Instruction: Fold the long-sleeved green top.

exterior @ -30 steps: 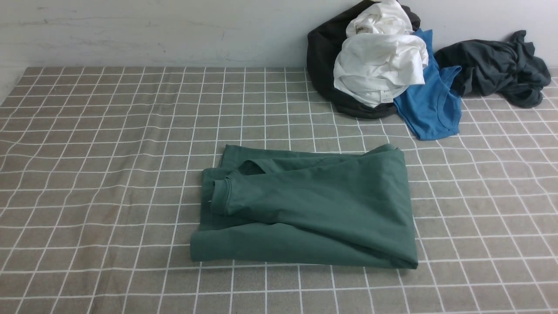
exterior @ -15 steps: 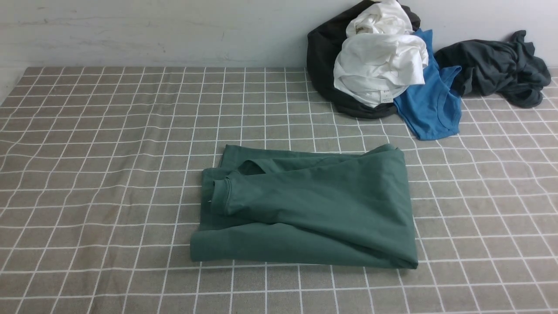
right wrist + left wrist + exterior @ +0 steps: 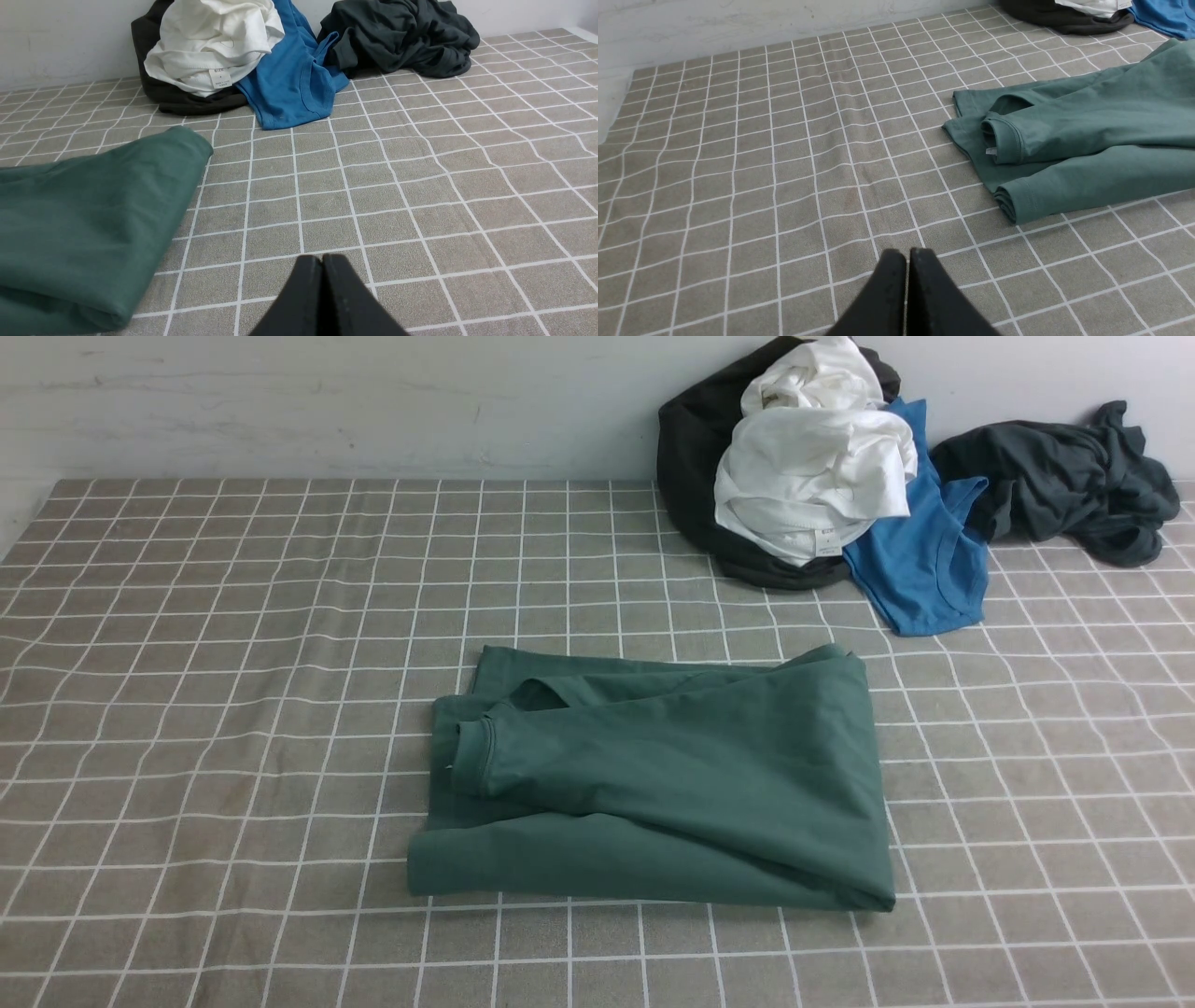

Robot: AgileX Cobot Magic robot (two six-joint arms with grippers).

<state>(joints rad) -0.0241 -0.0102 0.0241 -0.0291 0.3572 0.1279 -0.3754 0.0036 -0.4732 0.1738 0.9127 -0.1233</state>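
Soft green long-sleeved top (image 3: 672,784) — folded rectangle, ribbed cuff (image 3: 474,756) — on checked tablecloth (image 3: 233,663).

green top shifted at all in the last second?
No. In the front view the green long-sleeved top keeps the same outline against the white grid lines of the tablecloth.

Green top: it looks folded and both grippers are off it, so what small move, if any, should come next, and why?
Probably none beyond keeping the arms back. The green top lies in a compact folded bundle on the checked cloth. The left gripper and the right gripper are shut and empty over bare cloth. At most, tuck the cuff lying on top.
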